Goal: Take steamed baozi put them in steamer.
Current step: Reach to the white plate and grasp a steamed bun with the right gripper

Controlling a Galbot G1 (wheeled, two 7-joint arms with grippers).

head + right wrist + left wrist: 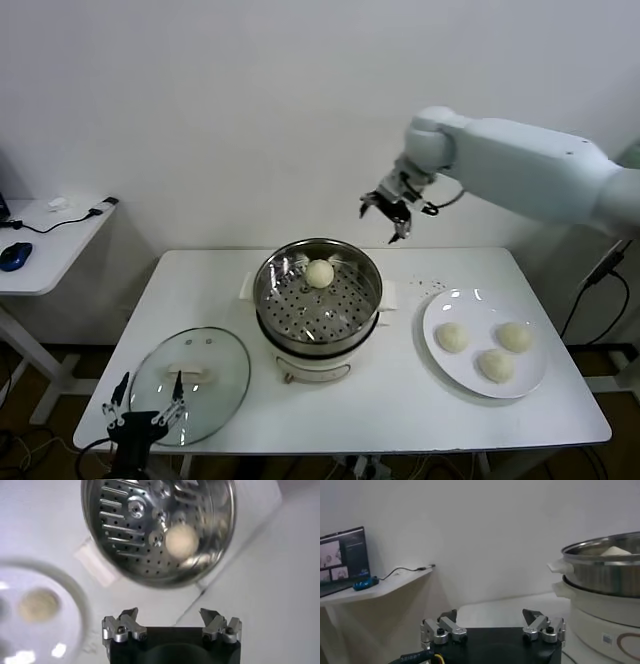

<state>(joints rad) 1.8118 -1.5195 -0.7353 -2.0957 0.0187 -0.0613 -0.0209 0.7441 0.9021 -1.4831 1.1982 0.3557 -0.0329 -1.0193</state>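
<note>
Steamer (318,300) sits mid-counter (400,400) on its white base, lid off. One baozi (319,273) lies on the perforated tray (310,310), toward the far rim. In the right wrist view the same bun (181,540) shows pale against the holes of the pot (158,530).

Three more baozi rest on a white plate (445,375) to the steamer's right: one nearest the pot (452,337), one farther right (515,337), one at the front (496,365). They sit close together but apart. The plate's edge and one bun (38,605) appear blurred in the right wrist view.

Right claw (392,210) hangs in the air above and behind the steamer's right side, well clear of the rim, empty. Its fingers (125,625) stand spread apart, nothing between them.

Left claw (147,412) is low at the counter's front left corner, over the near edge of the glass lid (190,380), which lies flat left of the steamer. Its fingers (442,630) are also spread, holding nothing. From the left wrist view the steamer (600,580) rises at the side.

A side desk (45,250) with a blue mouse (14,255) stands off to the left; a laptop (342,555) sits on it.
</note>
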